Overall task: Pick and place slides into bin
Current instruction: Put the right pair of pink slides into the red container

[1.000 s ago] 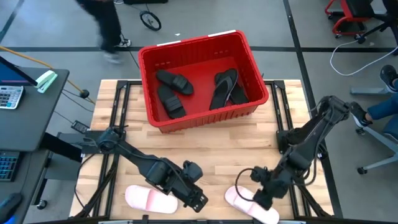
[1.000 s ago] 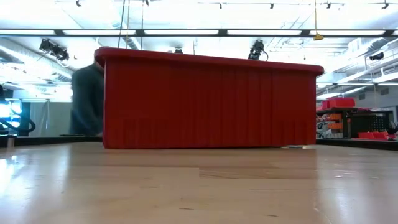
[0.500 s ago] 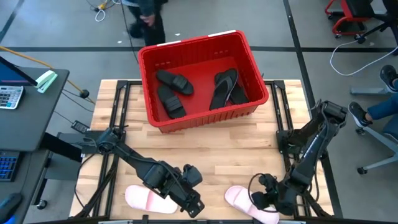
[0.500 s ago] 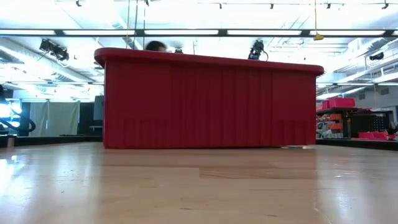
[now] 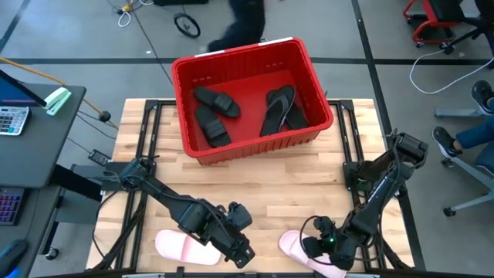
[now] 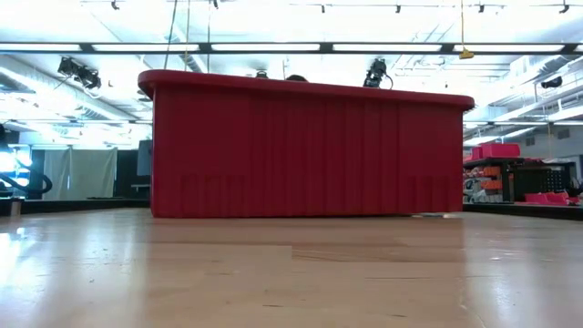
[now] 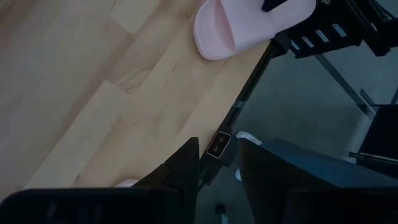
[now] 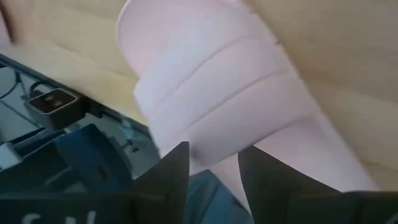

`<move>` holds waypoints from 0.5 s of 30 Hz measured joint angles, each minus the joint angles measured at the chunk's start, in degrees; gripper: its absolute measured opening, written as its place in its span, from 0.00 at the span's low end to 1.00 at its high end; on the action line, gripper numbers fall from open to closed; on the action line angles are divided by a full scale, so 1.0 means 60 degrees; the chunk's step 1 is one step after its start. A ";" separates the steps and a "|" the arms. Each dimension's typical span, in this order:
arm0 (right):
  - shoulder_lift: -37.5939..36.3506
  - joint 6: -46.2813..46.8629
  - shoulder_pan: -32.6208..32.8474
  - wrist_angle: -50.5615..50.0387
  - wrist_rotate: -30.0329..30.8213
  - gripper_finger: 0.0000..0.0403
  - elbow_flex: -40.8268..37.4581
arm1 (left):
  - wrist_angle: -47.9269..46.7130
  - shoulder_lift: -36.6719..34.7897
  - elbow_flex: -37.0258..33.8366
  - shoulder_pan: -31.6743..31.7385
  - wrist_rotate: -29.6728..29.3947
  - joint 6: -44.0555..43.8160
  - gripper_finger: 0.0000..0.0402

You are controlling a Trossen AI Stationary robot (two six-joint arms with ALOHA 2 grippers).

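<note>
The red bin (image 5: 231,54) stands at the table's far middle and fills the low view (image 6: 310,150). Black slides (image 5: 216,100) (image 5: 282,108) lie inside it. Two pale pink slides lie flat by the near edge, the left one (image 5: 176,247) and the right one (image 5: 292,244) (image 8: 217,93). My left gripper (image 5: 243,255) (image 7: 221,155) hangs open between them, over the table's near edge, nothing between its fingers. My right gripper (image 5: 320,249) (image 8: 214,162) is open, low over the right pink slide, just behind its ribbed strap (image 8: 230,106). My right gripper comes slanting down at the right pink slide, with the slide's sole (image 8: 227,165) showing between its two fingers behind the strap. Whether the fingers touch it, I cannot tell.
The table's near edge with a small camera box (image 7: 219,144) runs right under my left gripper. A desk with a calculator (image 5: 11,120) stands left of the table. A person (image 5: 247,23) passes beyond the bin. Bare wood lies between the bin and the pink slides.
My right gripper has come down and toward the table's near edge onto the right pink slide, rolling about its pointing line as it sank. The slides have stayed where they were. A person has walked from left to right behind the bin.
</note>
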 joint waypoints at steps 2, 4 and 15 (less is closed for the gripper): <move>0.0080 -0.0034 -0.0054 0.0370 0.0023 0.36 0.0001 | 0.0004 0.0000 0.0000 -0.0004 0.0000 0.0001 0.29; 0.0100 -0.0044 -0.0063 0.0448 0.0121 0.36 0.0004 | 0.0000 0.0000 0.0000 -0.0004 0.0000 0.0002 0.29; 0.0206 -0.1054 -0.0691 -0.0189 0.2118 0.36 0.0007 | 0.0008 0.0000 0.0000 0.0011 -0.0150 0.0024 0.28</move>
